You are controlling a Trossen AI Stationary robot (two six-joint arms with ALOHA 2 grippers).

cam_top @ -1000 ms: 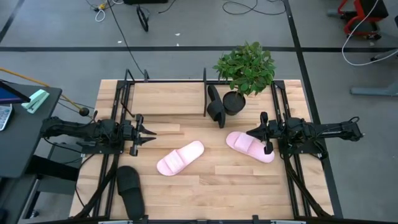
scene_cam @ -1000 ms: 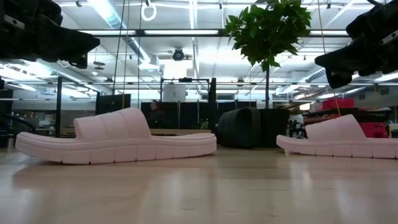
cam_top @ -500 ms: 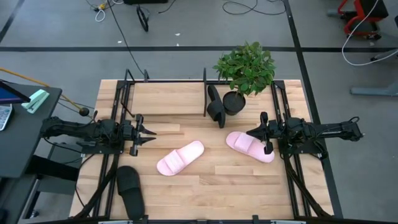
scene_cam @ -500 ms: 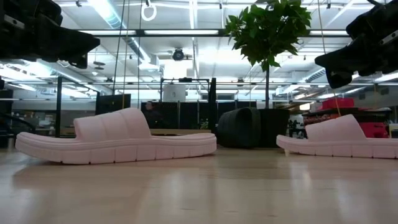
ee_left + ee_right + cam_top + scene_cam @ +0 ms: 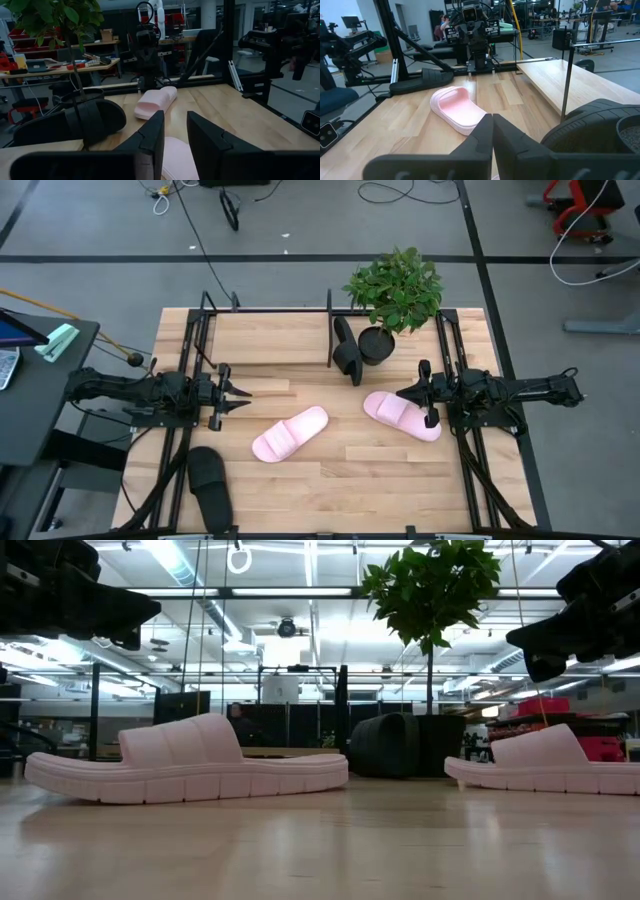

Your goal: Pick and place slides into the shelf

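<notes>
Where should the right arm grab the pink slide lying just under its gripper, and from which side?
Probably the side edge of the sole, or the wide strap, of that pink slide, coming straight down from above. It lies flat, sole down, angled across the table, right below the right gripper, so a short descent with one of the fingers on each side should do.

Two pale pink slides (image 5: pixel 290 433) (image 5: pixel 401 415) flat mid-table; one black slide (image 5: pixel 211 487) at near left; another black slide (image 5: pixel 348 351) beside the shelf (image 5: pixel 270 308) along far edge.
</notes>
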